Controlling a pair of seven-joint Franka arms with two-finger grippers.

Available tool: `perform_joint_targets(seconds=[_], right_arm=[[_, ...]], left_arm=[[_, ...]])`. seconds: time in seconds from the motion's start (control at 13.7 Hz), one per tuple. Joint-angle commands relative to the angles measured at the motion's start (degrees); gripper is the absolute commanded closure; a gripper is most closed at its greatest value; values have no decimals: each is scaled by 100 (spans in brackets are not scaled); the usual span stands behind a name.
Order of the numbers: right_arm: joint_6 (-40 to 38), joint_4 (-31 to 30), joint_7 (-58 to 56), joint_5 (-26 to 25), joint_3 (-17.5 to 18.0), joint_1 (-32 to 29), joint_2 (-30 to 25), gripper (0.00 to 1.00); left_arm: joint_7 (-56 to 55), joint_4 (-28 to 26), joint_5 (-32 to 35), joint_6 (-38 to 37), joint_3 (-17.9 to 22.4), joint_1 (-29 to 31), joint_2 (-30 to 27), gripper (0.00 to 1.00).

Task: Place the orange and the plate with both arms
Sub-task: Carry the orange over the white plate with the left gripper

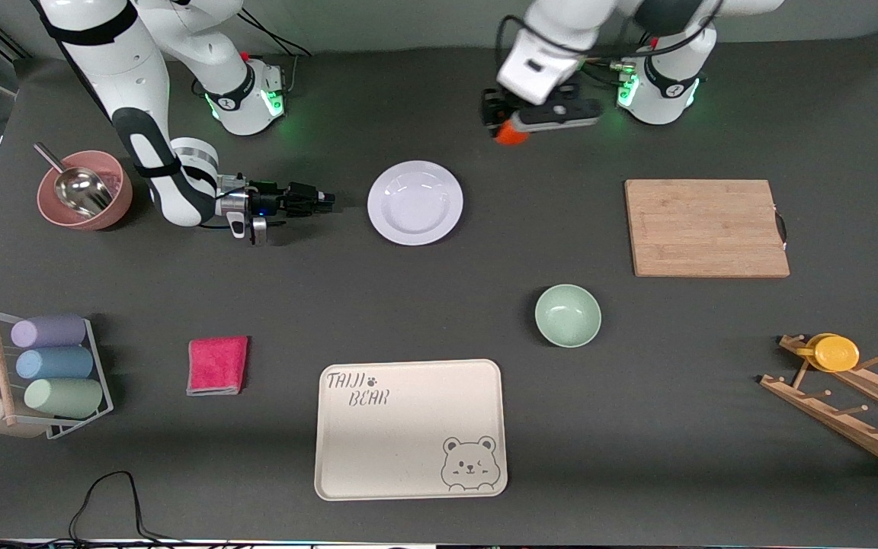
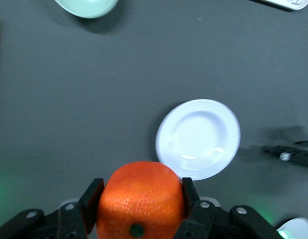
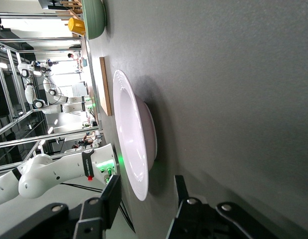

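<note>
Left gripper (image 2: 140, 199) grips orange (image 2: 140, 199) above table.

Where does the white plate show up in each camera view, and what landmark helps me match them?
Front view: the plate lies on the dark table, farther from the camera than the green bowl.
Left wrist view: the plate appears above and to the right of the held orange.
Right wrist view: the plate appears edge-on, just ahead of the right gripper, whose jaws are open.
Shared landmark: the green bowl, seen in all three views.

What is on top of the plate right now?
Nothing; the plate lies bare on the table. The orange is clamped in the left gripper, and the open right gripper is beside the plate.
</note>
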Motion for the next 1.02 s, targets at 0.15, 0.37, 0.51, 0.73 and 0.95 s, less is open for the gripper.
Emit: perform_joint_targets(seconds=[0.15,0.37,0.51,0.73,0.95], right_arm=[[-182,107,-549,153,-25,-91,378,49],[-182,107,-558,153,-25,-91,387,49],[-182,133,-662,153,-25,-91,422,49],[-182,178,-742,153,-25,-100,510,49],[-182,178,-751,153,-25,-109,519,49]], left_arm=[[-2630,277,2270,1170,-468,-563,2116,100],[-4213,952,4248,1295,-416,-1004,3654,100],[-5112,1470,4832,1242,-302,-1303,4183,100],[-5264,1622,4922,1259,188,-1986,4371,100],[-5703,1902,4922,1312,970,-2919,4660,100]])
